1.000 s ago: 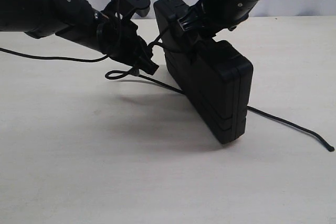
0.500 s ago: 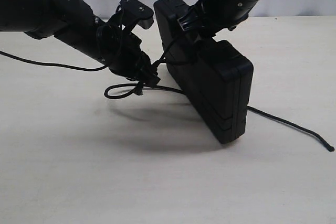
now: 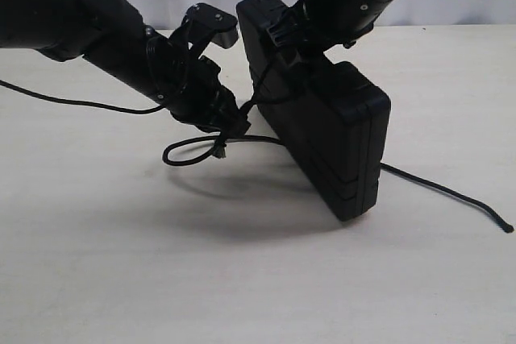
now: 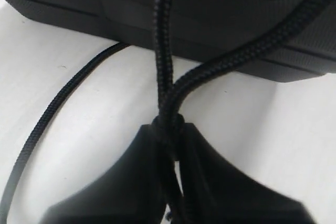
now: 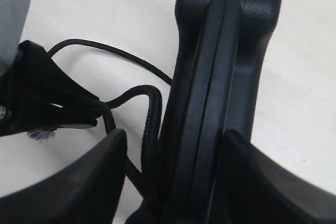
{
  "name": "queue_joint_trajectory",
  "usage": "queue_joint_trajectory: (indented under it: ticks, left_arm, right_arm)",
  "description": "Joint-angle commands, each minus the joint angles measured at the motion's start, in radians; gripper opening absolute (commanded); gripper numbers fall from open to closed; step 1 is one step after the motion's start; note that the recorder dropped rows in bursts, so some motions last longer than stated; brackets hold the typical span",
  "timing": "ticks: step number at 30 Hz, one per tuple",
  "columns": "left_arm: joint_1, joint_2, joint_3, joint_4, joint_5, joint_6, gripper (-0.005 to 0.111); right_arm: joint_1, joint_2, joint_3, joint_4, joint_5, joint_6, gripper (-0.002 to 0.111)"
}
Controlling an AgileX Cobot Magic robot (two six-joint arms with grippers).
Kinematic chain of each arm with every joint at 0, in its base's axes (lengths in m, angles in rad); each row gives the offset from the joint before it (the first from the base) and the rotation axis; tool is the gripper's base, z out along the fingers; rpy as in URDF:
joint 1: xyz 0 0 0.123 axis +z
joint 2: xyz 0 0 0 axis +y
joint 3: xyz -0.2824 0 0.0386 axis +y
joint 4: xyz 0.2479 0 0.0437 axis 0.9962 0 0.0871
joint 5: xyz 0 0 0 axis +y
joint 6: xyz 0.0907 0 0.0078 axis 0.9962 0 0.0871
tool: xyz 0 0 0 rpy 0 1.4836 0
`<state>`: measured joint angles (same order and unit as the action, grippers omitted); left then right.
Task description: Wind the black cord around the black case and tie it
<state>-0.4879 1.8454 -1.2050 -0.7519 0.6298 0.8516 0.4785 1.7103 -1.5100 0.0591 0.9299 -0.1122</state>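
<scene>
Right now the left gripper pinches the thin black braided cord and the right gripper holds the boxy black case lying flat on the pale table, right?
Not flat. The exterior view shows the boxy black case standing up on its narrow edge on the pale table. The rest is right: the left gripper pinches the thin black braided cord and the right gripper holds the case.

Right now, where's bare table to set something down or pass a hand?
Free: the table strip in front of the case and cord tail; also right of the case, behind the tail. Crowded: between left hand and case, where cord strands cross above a loop.
</scene>
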Motion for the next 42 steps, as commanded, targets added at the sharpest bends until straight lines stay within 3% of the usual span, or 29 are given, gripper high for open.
queue_joint_trajectory:
  ticks: [1,5,10,23,34,39,42]
  left_arm:
    - [0.004,0.002,0.004,0.06,-0.02,-0.075,0.0]
    - [0.004,-0.013,0.001,0.215,-0.036,-0.19,0.0]
    - [0.004,-0.028,-0.047,0.232,-0.008,-0.219,0.0]
    - [0.004,-0.024,-0.177,0.448,0.321,-0.389,0.0]
    - [0.004,0.023,-0.218,0.381,0.254,-0.412,0.0]
    - [0.004,0.023,-0.218,0.411,0.344,-0.412,0.0]
    - [0.004,0.023,-0.218,0.383,0.289,-0.412,0.0]
  right_arm:
    - [-0.003,-0.01,0.004,0.005,-0.013,-0.008,0.051]
    - [-0.003,-0.01,0.004,0.005,-0.013,-0.008,0.051]
    - [-0.003,0.002,0.004,0.005,-0.015,-0.008,0.051]
    - [-0.003,0.009,0.004,0.005,-0.015,-0.008,0.051]
    - [-0.003,0.009,0.004,0.015,-0.009,-0.008,0.051]
    - [-0.001,0.009,0.004,0.014,-0.007,-0.008,0.051]
    - [0.001,0.009,0.004,0.019,-0.007,-0.008,0.051]
